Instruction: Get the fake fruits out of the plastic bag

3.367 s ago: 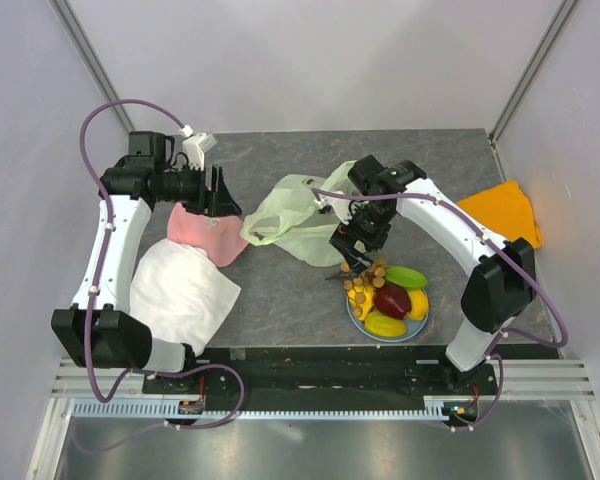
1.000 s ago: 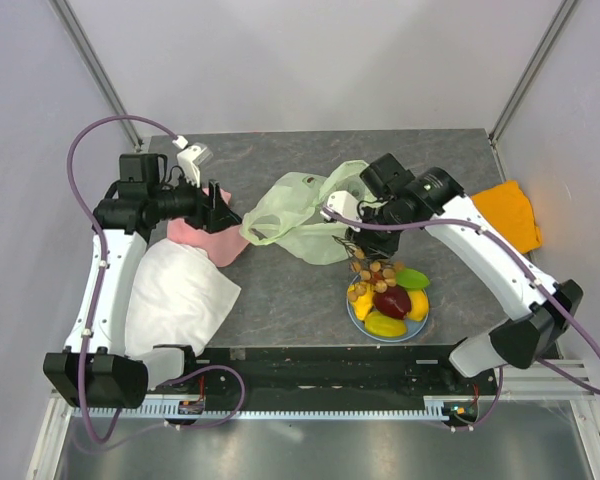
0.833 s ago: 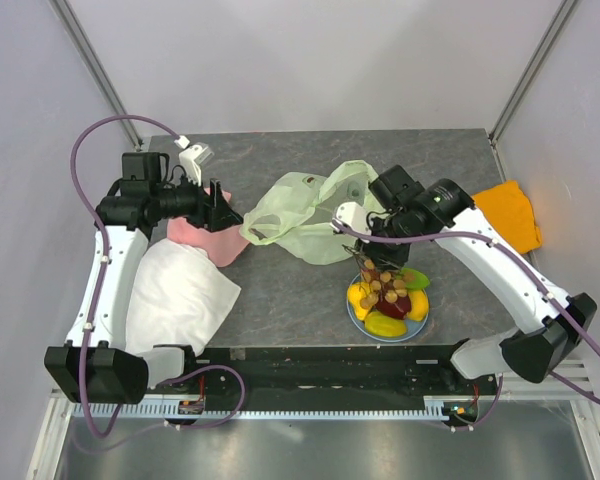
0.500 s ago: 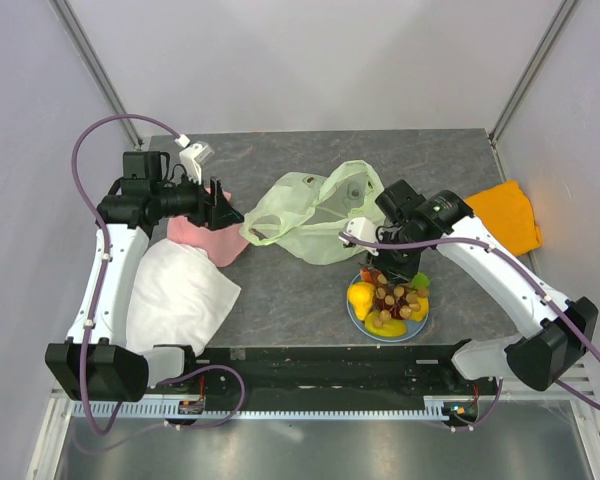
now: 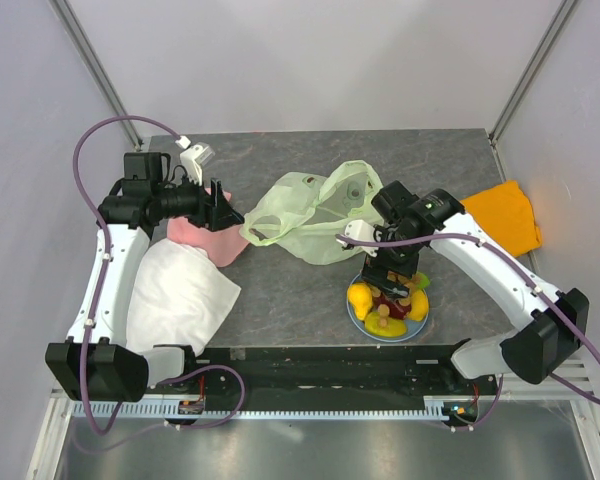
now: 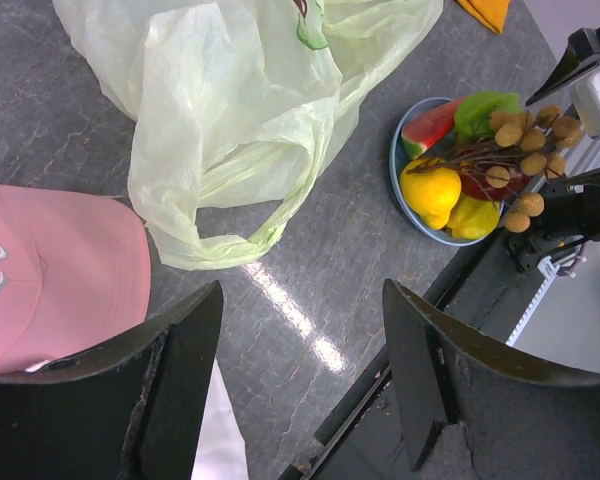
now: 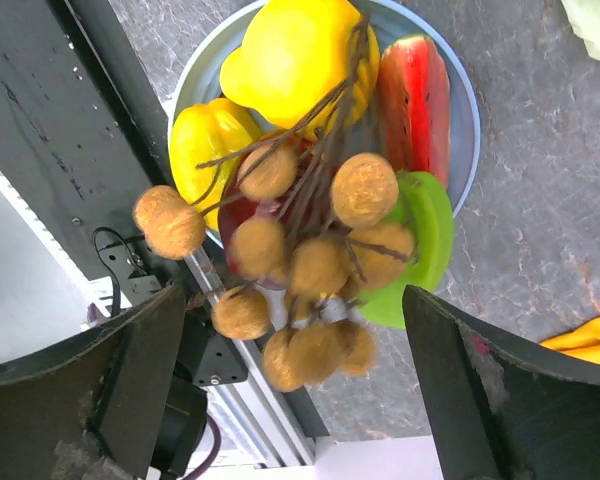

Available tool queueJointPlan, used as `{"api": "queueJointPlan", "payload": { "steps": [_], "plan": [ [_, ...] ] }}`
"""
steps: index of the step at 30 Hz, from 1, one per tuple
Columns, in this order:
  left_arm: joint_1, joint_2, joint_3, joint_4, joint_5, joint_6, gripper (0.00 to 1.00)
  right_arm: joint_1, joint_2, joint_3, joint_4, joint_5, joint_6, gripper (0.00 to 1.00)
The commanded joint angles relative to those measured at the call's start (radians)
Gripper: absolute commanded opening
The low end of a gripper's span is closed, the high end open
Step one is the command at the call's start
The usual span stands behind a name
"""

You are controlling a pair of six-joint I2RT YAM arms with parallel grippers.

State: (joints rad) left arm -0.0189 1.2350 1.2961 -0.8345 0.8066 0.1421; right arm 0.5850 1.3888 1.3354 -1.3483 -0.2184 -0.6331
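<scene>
1. Longan cluster [image 7: 300, 260]: judged light, stiff, slippery; laid atop toy fruits [image 7: 290, 50] in blue plate [image 7: 462, 110]; stems to be gripped.
2. Right gripper [image 7: 292, 295]: spread wide over plate, empty.
3. Left gripper [image 6: 300, 290]: parted, empty, well apart from plate.

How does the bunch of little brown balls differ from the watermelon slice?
The brown bunch is many round balls on thin twigs; the watermelon slice is one glossy red wedge. The bunch lies highest; the slice sits low by the rim. Both are on the blue plate.
</scene>
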Motion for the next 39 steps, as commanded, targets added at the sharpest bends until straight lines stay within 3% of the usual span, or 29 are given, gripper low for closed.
{"api": "queueJointPlan", "payload": {
  "steps": [1, 15, 18, 22, 25, 28, 31, 32, 33, 39],
  "plan": [
    [-0.001, -0.006, 0.000, 0.028, 0.026, -0.018, 0.72, -0.002, 0.003, 0.011, -0.068, 0.014, 0.006, 0.98],
    [-0.001, 0.026, 0.026, 0.031, 0.039, -0.015, 0.72, -0.011, 0.000, 0.152, -0.063, 0.088, 0.012, 0.98],
    [-0.001, 0.024, 0.028, 0.029, 0.032, -0.015, 0.72, -0.039, -0.034, 0.241, 0.017, 0.134, 0.029, 0.98],
    [-0.001, 0.023, 0.040, 0.031, 0.002, -0.013, 0.73, -0.143, -0.083, 0.283, 0.355, 0.308, 0.192, 0.98],
    [-0.001, 0.014, 0.051, 0.026, -0.026, -0.006, 0.75, -0.305, -0.090, 0.269, 0.518, 0.321, 0.335, 0.98],
    [-0.001, 0.000, 0.051, 0.008, -0.067, 0.031, 0.78, -0.399, -0.016, 0.298, 0.538, 0.373, 0.447, 0.98],
    [-0.001, -0.011, 0.039, -0.012, -0.116, 0.065, 0.79, -0.456, 0.111, 0.308, 0.520, 0.511, 0.605, 0.98],
    [-0.001, -0.015, 0.034, -0.015, -0.130, 0.068, 0.80, -0.456, 0.137, 0.311, 0.508, 0.621, 0.668, 0.98],
    [-0.001, -0.019, 0.029, -0.018, -0.141, 0.068, 0.88, -0.458, 0.162, 0.332, 0.486, 0.661, 0.762, 0.98],
    [-0.001, -0.048, 0.028, -0.034, -0.201, 0.070, 0.90, -0.458, 0.119, 0.257, 0.546, 0.563, 0.739, 0.98]
  ]
}}
